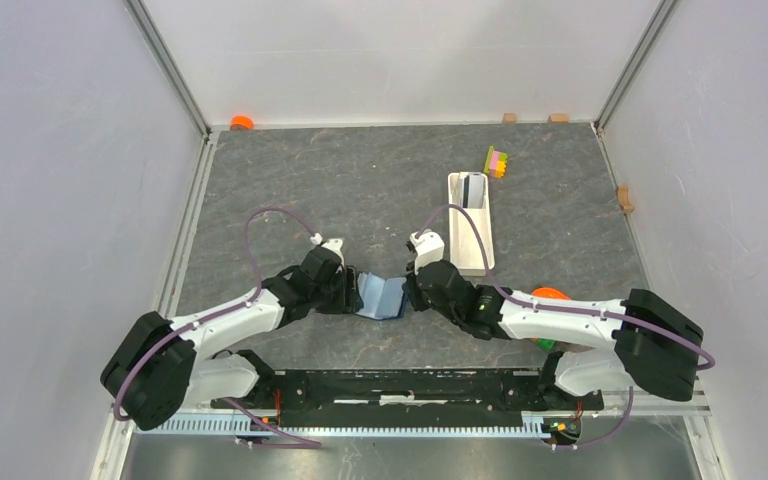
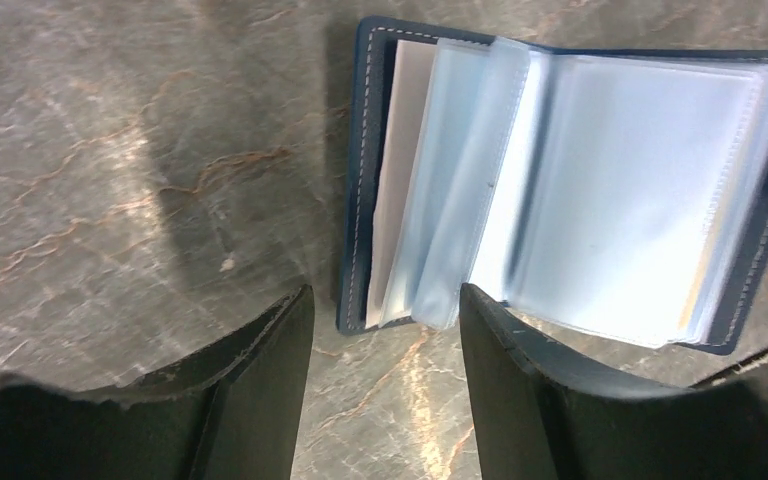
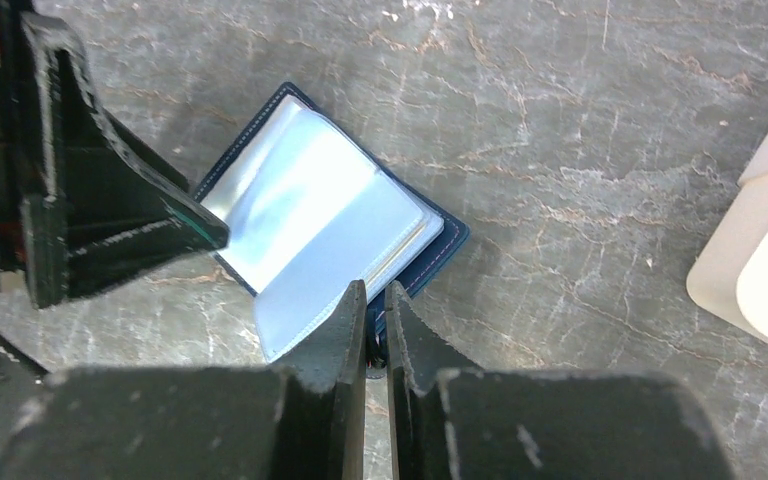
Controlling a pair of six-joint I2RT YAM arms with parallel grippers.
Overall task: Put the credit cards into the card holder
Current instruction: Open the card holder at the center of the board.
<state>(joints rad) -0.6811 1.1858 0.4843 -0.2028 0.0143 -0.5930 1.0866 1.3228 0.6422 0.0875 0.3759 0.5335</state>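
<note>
1. Card holder (image 1: pixel 382 297): open on table (image 1: pixel 290 180), pockets seemingly empty.
2. Left gripper (image 2: pixel 385 295): spread, holding nothing.
3. Right gripper (image 3: pixel 377 290): nearly closed, pinching holder edge.
4. Credit cards (image 1: pixel 474 188): in white tray (image 1: pixel 485 255); insertion pending.

Grey marbled table (image 1: pixel 290 190): open card holder (image 1: pixel 381 297) near front, white tray (image 1: pixel 460 240), block stack (image 1: pixel 497 161) at the back, right of centre.

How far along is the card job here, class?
Done: the card holder lies open on the table. In hand: the right tool pinches its edge; the open left tool flanks the clear sleeves. Left: the credit cards sit in the white tray.
</note>
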